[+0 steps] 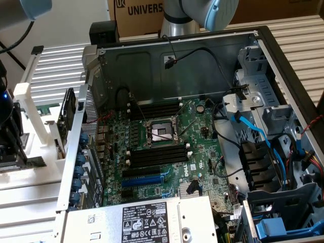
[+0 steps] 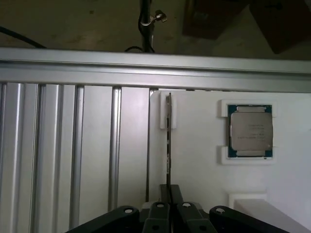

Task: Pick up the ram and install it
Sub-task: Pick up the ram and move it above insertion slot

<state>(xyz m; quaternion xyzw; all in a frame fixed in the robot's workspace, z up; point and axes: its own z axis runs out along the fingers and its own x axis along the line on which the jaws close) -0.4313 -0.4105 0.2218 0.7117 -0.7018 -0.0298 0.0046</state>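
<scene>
Ram: thin dark board, edge-on, slotted at the white plastic tray's edge.
Black gripper clamped on it; square silver processor nearby; cardboard box reads "UNIVERS".

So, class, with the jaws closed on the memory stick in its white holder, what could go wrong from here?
1. The jaws pinch a very thin memory stick standing in the white holder; it might tilt or snag on lifting.
2. The case wall stands between the holder and the board's black slots; a low carry could strike it.
3. A black cable loops near the slots and might catch.
</scene>
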